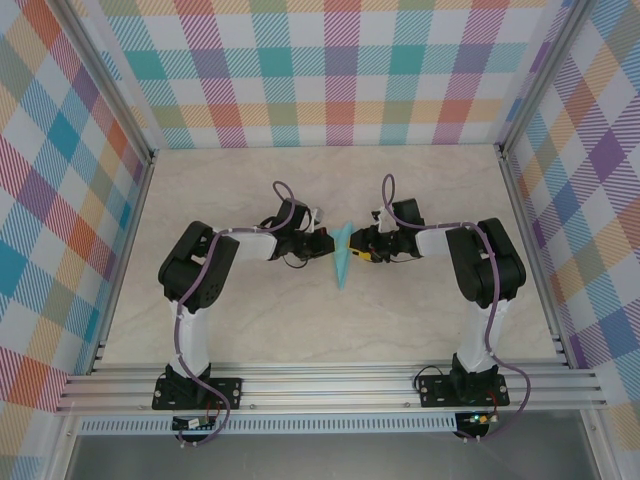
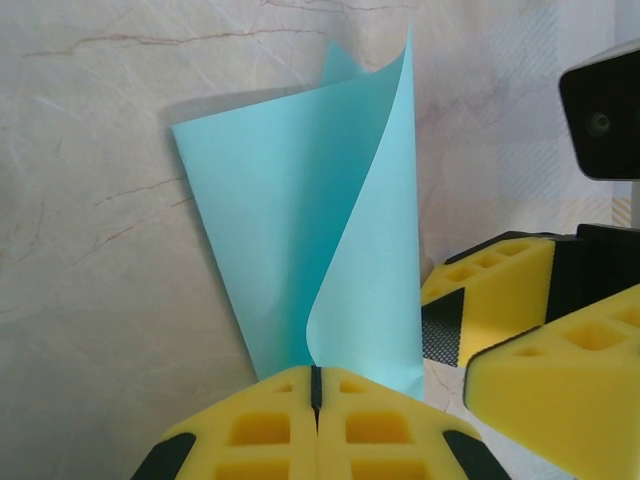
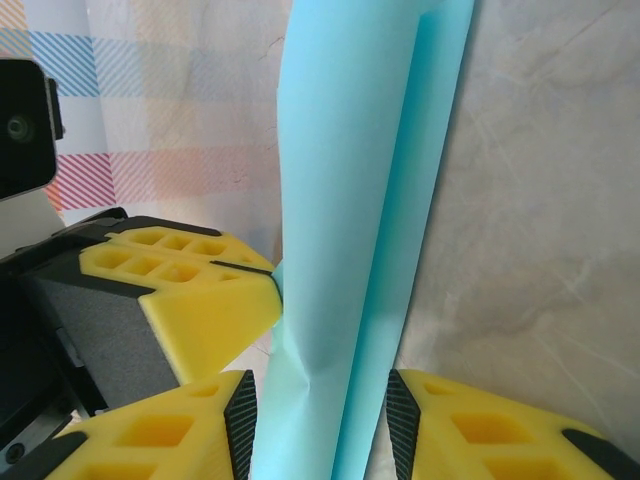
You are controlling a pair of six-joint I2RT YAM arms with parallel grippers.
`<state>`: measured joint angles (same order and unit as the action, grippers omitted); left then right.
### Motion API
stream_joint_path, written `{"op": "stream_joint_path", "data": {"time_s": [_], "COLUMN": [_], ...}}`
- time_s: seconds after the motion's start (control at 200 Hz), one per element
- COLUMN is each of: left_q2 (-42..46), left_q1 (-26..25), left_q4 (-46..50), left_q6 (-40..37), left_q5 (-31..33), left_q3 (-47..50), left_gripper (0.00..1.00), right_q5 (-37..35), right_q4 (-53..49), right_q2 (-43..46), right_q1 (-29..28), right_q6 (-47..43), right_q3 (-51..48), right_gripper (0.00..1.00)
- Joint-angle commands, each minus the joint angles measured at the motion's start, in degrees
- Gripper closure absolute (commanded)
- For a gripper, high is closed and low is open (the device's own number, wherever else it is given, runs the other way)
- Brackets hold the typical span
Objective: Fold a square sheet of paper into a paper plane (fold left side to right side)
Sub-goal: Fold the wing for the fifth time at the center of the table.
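Paper plane point(image 2: 300, 230) in closed left hand point(image 2: 316, 385)

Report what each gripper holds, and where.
Left gripper pinches the paper plane by one edge, jaws shut. Right gripper straddles its body; it does not grip yet.

**Matt Paper, Polished Stone Look**

The paper plane point(image 2: 300, 250) is thin, smooth, matt turquoise paper. The left gripper point(image 2: 316, 375) has matt yellow plastic fingers point(image 2: 255, 430) with black edges. The table point(image 1: 250, 330) looks like smooth marble; at 6 o'clock runs a brushed metal rail point(image 1: 330, 385).
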<state>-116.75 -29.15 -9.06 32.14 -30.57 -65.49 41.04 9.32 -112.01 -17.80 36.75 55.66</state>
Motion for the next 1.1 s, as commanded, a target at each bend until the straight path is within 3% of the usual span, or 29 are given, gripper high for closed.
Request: {"op": "stream_joint_path", "data": {"time_s": [0.0,0.455,0.575,0.7,1.1], "left_q2": [-1.51,-2.98,-3.13,-3.11,-2.63], "left_q1": [0.5,0.49,0.41,0.41,0.32], "left_q4": [0.09,0.01,0.0,0.09,0.66], "left_q6": [-0.59,-0.51,-0.53,-0.55,-0.71], "left_q5": [-0.02,-0.46,-0.55,-0.43,0.61], "left_q3": [-1.13,-1.17,-1.32,-1.13,-0.86], "left_gripper": [1.0,1.0,1.0,1.0,1.0], "right_q5": [-0.62,-0.96,1.3,2.35,1.57], "right_q4": [-3.0,-7.2,-7.7,-6.77,-8.18], "right_q2": [-0.3,6.66,8.38,6.65,-1.71], "right_q1": [-0.46,0.86,0.77,-0.47,-2.84], "right_q6": [-1.9,-2.81,-1.63,0.38,1.93], "right_q3": [0.59,1.4,3.32,5.63,11.38], "right_gripper": [0.59,0.6,0.72,0.79,0.8]}}
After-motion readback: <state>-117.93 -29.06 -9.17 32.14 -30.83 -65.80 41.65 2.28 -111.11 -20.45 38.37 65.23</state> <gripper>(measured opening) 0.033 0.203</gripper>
